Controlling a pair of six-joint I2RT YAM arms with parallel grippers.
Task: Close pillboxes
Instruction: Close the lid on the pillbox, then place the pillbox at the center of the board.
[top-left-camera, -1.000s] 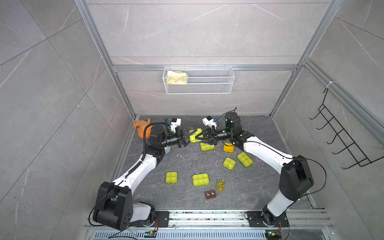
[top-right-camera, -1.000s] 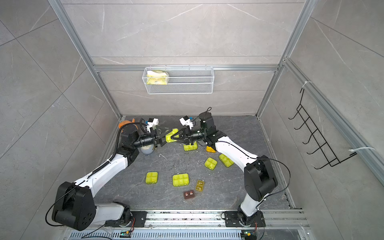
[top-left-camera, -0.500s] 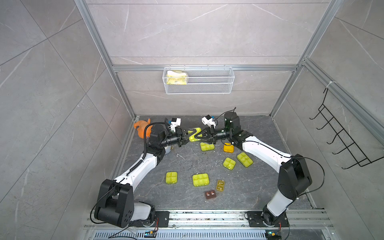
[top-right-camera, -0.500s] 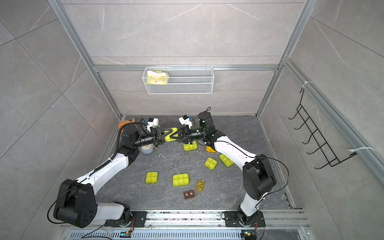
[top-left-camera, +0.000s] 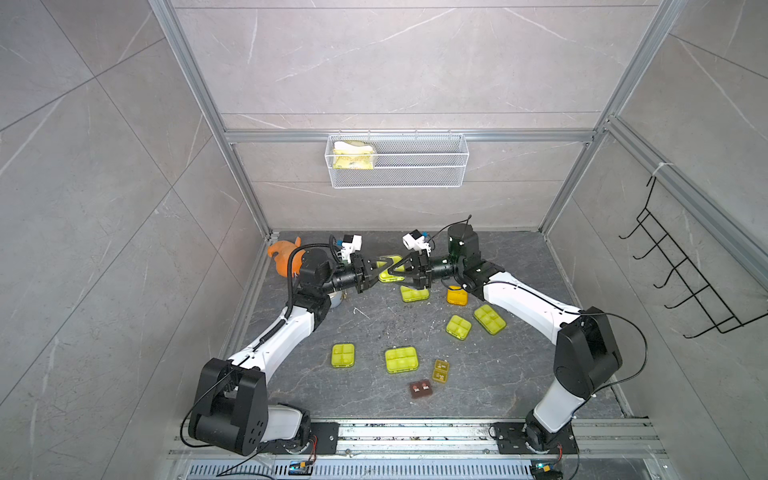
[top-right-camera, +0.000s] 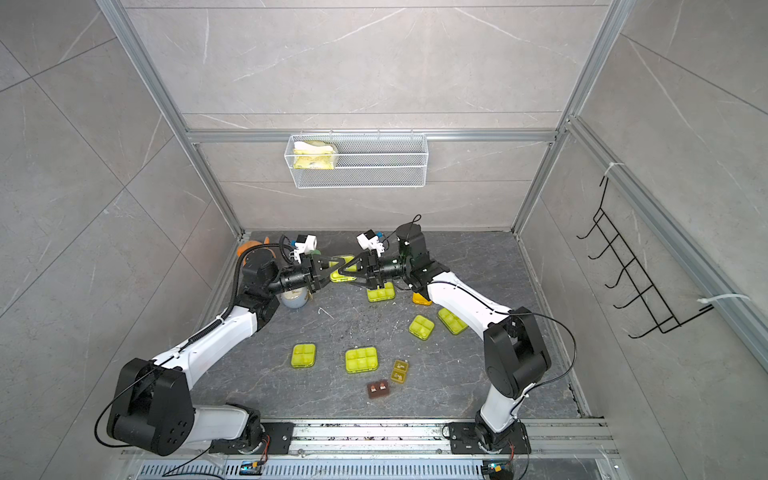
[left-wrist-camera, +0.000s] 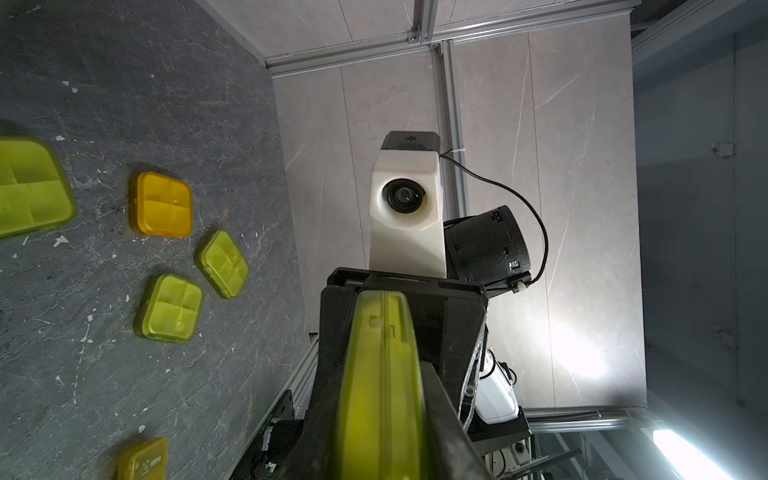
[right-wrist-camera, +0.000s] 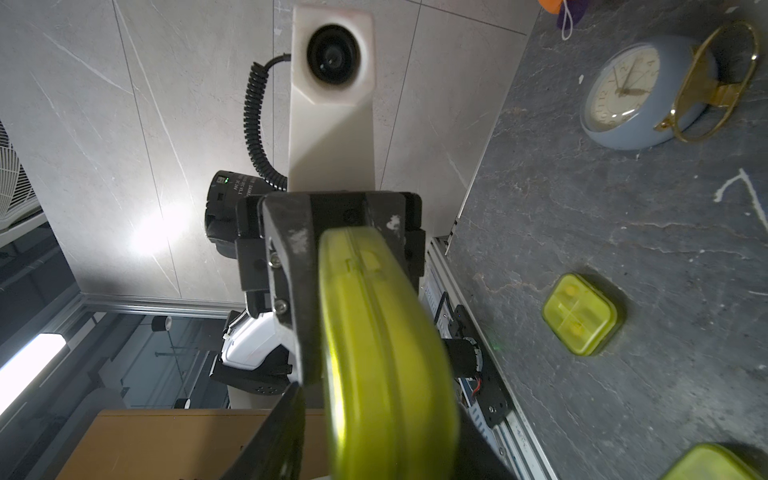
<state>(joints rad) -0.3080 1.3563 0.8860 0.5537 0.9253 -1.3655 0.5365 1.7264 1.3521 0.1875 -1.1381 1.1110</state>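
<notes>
Most of the way through, judging by shut-looking pillboxes (top-left-camera: 401, 359) on bench (top-left-camera: 519, 374): holds raised yellow-green pillbox (left-wrist-camera: 382, 374), seam shut, clamped in left fingers (right-wrist-camera: 291, 266), right fingers (right-wrist-camera: 274, 440) parted around it; cannot tell amber box (top-left-camera: 440, 370), brown box (top-left-camera: 421, 388).

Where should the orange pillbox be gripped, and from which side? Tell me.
Grip the orange pillbox across two opposite straight sides, probably coming straight down from above: it lies flat and low on the table, so only its thin side walls offer purchase; rounded corners would likely slip.
</notes>
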